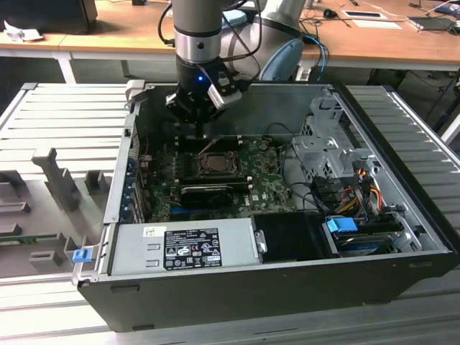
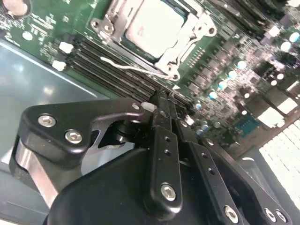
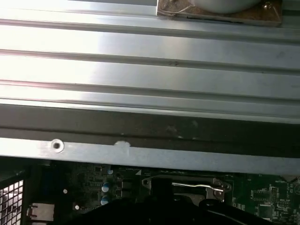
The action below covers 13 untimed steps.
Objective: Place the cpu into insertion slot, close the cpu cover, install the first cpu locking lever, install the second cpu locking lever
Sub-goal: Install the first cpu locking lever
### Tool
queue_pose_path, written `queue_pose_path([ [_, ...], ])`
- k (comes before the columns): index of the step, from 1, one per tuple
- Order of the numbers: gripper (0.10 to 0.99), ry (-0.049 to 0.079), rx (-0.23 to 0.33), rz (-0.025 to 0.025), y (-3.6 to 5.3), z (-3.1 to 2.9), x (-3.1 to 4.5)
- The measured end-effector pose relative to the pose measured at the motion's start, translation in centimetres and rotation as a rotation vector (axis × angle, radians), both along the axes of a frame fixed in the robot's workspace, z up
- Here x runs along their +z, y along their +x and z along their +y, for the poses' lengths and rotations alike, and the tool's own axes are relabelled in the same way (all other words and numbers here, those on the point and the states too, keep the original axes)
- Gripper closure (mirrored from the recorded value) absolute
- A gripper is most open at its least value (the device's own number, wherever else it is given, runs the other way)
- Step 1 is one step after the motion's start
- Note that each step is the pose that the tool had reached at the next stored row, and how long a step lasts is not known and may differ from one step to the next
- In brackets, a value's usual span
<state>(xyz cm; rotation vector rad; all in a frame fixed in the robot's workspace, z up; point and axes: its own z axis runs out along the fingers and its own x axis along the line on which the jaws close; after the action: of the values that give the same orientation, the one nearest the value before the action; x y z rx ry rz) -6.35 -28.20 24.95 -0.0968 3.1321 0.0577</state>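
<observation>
The cpu (image 2: pixel 152 26) lies pale and square in the insertion slot (image 1: pixel 215 164) on the green board. The silver cpu cover (image 2: pixel 187 43) is down flat around it, framing its face. A thin wire locking lever (image 2: pixel 131 67) runs along the socket's edge beside the memory slots, and it shows again as a bright wire locking lever (image 3: pixel 192 186) in the first wrist view. My gripper (image 2: pixel 161 102) hangs just above the board beside the socket, near the lever's hooked end, fingers shut together with nothing between them. In the exterior view my gripper (image 1: pixel 204 133) is at the socket's far side.
A long black finned card (image 1: pixel 208 192) lies in front of the socket. A grey power supply (image 1: pixel 183 248) fills the case front. Drive cage (image 1: pixel 323 147) and coloured cables (image 1: pixel 352 188) crowd the exterior view's right. The case wall (image 3: pixel 140 154) stands close behind the gripper.
</observation>
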Motion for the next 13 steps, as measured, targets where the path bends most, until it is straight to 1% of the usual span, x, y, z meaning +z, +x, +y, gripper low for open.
queue_pose_path([
  [1,0.980,0.002,-0.002,-0.0002,0.73,0.00,-0.20],
  [2,0.980,0.032,-0.003,0.0001,1.13,0.01,-0.31],
  [3,0.980,0.039,-0.003,0.0001,1.27,0.01,-0.38],
  [4,0.980,0.043,-0.004,-0.0002,1.45,0.01,-0.62],
  [10,0.980,0.043,-0.006,-0.0001,2.02,0.01,-2.01],
  [11,0.980,0.043,-0.006,0.0001,2.21,0.00,-2.11],
  [13,0.980,0.043,-0.006,0.0001,2.26,0.00,-2.16],
])
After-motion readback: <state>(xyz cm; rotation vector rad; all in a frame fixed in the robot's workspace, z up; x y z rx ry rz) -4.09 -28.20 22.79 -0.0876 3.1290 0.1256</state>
